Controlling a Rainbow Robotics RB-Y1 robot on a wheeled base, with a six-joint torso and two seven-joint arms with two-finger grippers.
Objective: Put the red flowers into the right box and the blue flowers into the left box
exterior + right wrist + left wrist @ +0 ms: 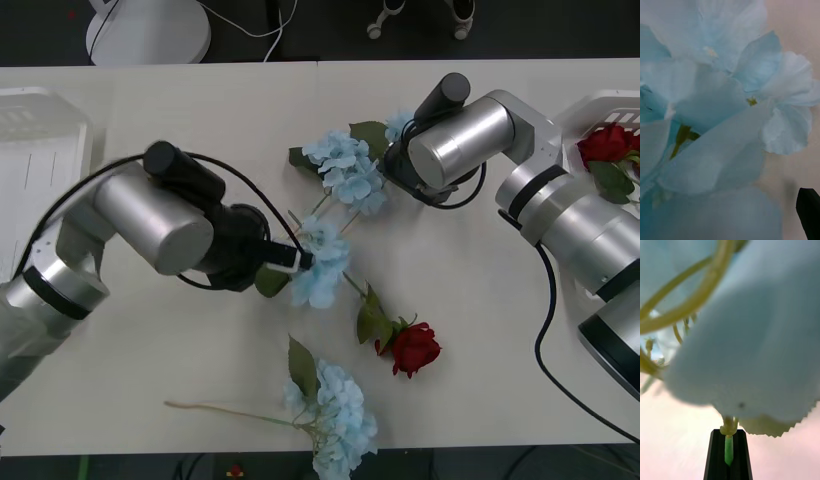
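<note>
The left tool [300,262] is pinched tight on a blue flower's stem [728,448]. I cannot tell about the right tool [393,160] by the blue flowers [345,170].

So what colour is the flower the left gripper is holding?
Pale blue flower, held by the left gripper; front view shows it best.

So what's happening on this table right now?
A two-armed robot is sorting fake flowers. Its left gripper is shut on the stem of a blue flower at mid-table. The right gripper is down among another blue cluster farther back. One red rose lies on the table; another is already in the right box.
</note>
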